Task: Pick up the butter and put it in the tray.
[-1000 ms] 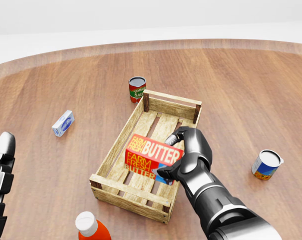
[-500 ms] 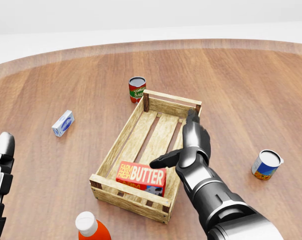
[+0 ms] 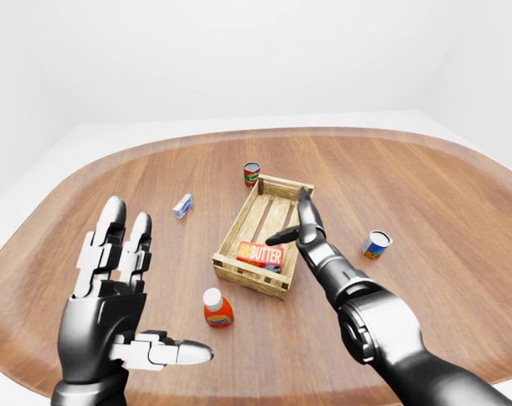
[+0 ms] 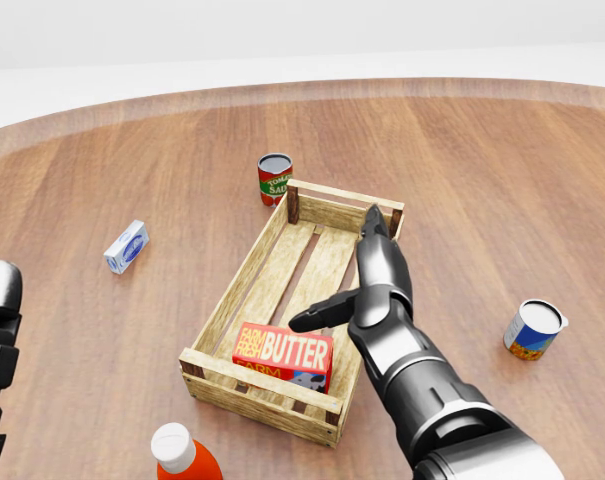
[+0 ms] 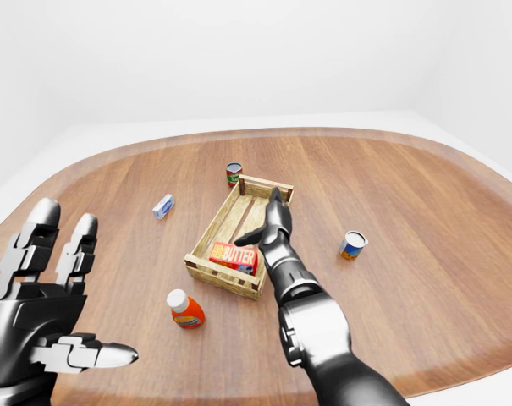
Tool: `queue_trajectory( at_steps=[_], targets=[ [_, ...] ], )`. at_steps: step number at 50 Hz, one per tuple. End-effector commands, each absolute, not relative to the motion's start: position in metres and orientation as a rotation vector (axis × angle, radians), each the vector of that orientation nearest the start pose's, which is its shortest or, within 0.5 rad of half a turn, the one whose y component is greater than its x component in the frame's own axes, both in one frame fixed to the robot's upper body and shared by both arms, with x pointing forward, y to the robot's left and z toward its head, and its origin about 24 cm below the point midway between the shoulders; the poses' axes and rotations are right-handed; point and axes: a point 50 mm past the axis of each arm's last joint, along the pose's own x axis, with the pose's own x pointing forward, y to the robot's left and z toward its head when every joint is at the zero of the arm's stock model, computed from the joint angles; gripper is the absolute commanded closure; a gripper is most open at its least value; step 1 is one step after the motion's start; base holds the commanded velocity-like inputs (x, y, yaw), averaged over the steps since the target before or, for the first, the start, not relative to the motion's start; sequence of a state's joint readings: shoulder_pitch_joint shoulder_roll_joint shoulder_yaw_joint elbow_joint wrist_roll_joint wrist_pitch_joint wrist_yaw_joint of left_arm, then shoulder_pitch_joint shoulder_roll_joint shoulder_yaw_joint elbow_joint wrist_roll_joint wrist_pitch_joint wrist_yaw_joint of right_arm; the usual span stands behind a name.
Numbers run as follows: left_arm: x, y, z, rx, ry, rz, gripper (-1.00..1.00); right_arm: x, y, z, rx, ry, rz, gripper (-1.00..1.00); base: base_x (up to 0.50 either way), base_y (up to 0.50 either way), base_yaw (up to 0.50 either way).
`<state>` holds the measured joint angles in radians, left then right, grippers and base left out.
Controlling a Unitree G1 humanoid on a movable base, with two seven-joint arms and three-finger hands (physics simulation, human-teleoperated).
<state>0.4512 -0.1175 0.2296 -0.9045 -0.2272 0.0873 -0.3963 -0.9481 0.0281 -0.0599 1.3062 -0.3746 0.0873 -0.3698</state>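
The butter box (image 4: pixel 283 352) is seen lying flat inside the wooden tray (image 4: pixel 244 287), at its near end — released. The right hand (image 4: pixel 367 280) is held above it, fingers spread wide; the left hand (image 3: pixel 112 296) is likewise opened.

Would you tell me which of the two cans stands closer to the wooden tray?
The red-labelled can, almost touching the tray at its top corner; the blue-labelled can stands well off to the right.
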Motion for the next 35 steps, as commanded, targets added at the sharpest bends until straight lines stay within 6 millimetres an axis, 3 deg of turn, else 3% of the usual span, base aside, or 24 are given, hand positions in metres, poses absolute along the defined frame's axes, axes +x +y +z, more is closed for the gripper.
queue_trajectory(
  at_steps=[1,5,7,18,20,22,35],
  targets=[
    [0.140,0.184,0.148,-0.053,-0.396,-0.089,-1.00,0.390,-0.099,0.077,-0.455,0.194,0.006,-1.00,0.00,0.00,0.00],
    [0.139,0.184,0.152,-0.046,-0.412,-0.088,-1.00,0.382,-0.099,0.118,-0.432,-0.053,0.080,-1.00,0.00,0.00,0.00],
    [0.139,0.184,0.155,-0.040,-0.429,-0.085,-1.00,0.364,-0.099,0.145,-0.467,-0.216,0.122,-1.00,0.00,0.00,0.00],
    [0.138,0.183,0.155,-0.040,-0.425,-0.090,-1.00,0.295,-0.102,0.194,-0.578,-0.532,0.192,-1.00,0.00,0.00,0.00],
    [0.137,0.183,0.154,-0.042,-0.419,-0.091,-1.00,0.274,-0.106,0.206,-0.598,-0.611,0.175,-1.00,0.00,0.00,0.00],
    [0.137,0.182,0.149,-0.051,-0.392,-0.095,-1.00,0.260,-0.108,0.210,-0.584,-0.643,0.178,-1.00,0.00,0.00,0.00],
    [0.135,0.184,0.157,-0.038,-0.436,-0.092,-1.00,0.198,-0.122,0.185,-0.546,-0.579,0.104,-1.00,0.00,0.00,0.00]
  ],
)
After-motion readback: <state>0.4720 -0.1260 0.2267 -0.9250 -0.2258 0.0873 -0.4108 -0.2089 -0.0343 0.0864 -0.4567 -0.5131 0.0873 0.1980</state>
